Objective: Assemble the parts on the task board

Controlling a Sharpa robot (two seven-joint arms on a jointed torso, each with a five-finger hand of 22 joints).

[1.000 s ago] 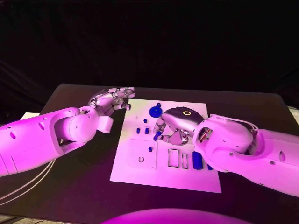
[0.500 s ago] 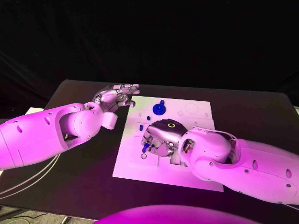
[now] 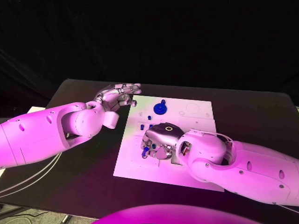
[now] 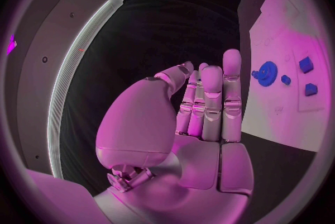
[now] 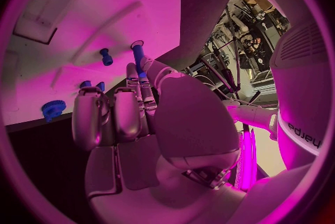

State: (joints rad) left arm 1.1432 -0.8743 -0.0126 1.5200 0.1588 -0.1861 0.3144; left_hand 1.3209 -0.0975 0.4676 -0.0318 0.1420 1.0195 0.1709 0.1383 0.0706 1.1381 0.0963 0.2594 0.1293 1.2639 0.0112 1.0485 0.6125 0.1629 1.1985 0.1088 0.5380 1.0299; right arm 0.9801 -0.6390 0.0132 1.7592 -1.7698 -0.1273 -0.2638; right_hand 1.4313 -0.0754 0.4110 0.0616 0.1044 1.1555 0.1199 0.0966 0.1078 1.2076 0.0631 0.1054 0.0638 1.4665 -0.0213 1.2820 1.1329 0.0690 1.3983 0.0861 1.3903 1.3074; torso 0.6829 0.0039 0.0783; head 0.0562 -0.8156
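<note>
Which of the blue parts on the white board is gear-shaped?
The blue toothed gear near the white task board's far edge, close to the left hand. The other blue parts are small blocks and pegs.

Task board [image 3: 190,109] partly behind right robot hand [image 3: 161,140]

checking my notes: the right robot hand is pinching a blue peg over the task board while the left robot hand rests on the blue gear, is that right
Not quite. The left robot hand is not on the blue gear: in the head view it sits at the task board's far left corner, apart from the gear, holding nothing. The right robot hand does pinch a blue peg over the board, as the right wrist view shows.
</note>
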